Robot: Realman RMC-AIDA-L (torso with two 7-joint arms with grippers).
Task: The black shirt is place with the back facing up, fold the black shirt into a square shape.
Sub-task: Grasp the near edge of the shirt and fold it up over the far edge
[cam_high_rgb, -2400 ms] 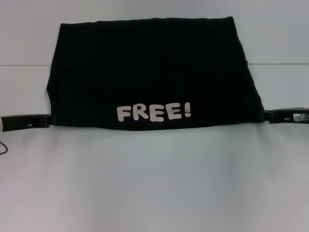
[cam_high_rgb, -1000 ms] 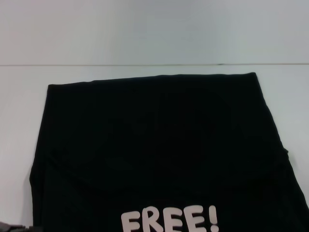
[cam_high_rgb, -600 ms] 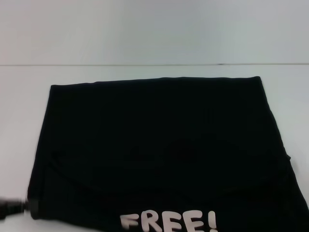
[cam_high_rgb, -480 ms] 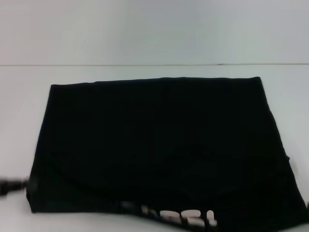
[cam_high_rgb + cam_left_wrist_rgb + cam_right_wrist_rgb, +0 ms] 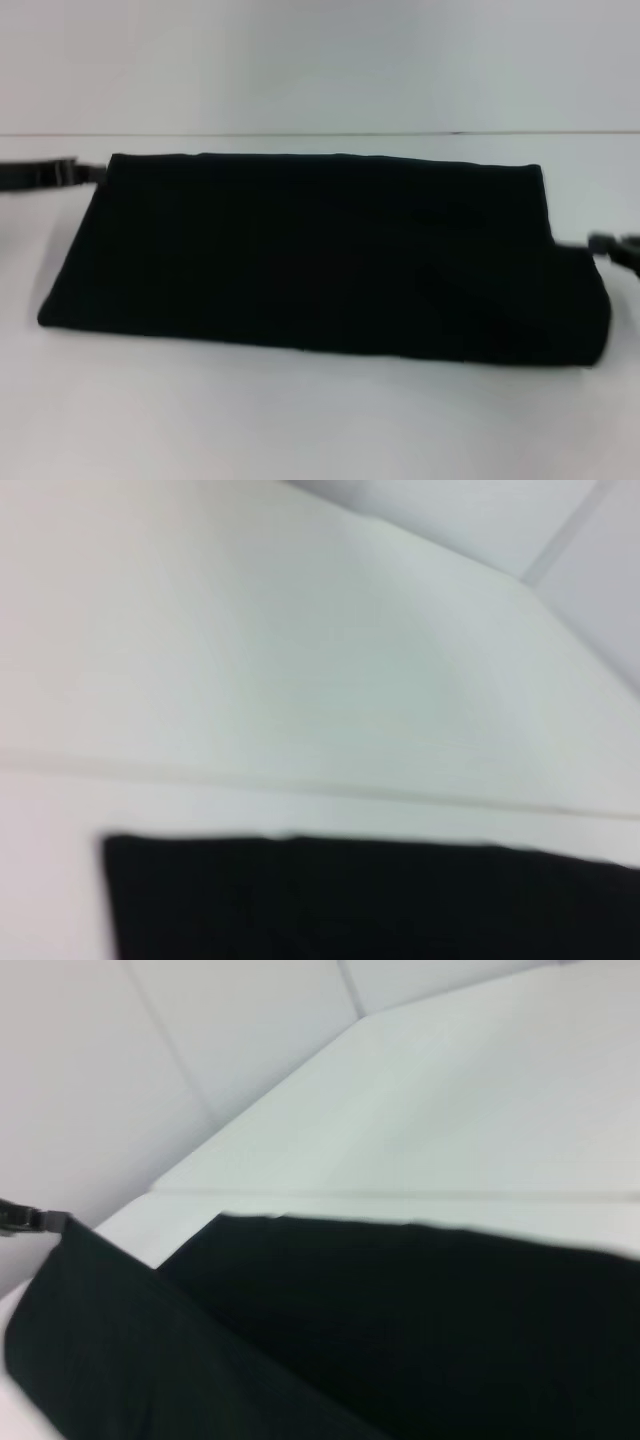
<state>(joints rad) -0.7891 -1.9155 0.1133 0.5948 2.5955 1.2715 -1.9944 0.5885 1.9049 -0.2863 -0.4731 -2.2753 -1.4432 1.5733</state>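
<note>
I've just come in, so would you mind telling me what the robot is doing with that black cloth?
The robot is folding the black shirt on the white table. The shirt now lies as a wide, doubled-over band with no lettering showing. The left gripper is at the shirt's far left corner, and the right gripper is at its right edge, lower down. Both are clamped on the fabric. The shape is a long rectangle, not yet a square.

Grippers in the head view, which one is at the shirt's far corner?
The left gripper, touching the far left corner of the shirt. The right gripper sits lower, midway along the shirt's right edge.
</note>
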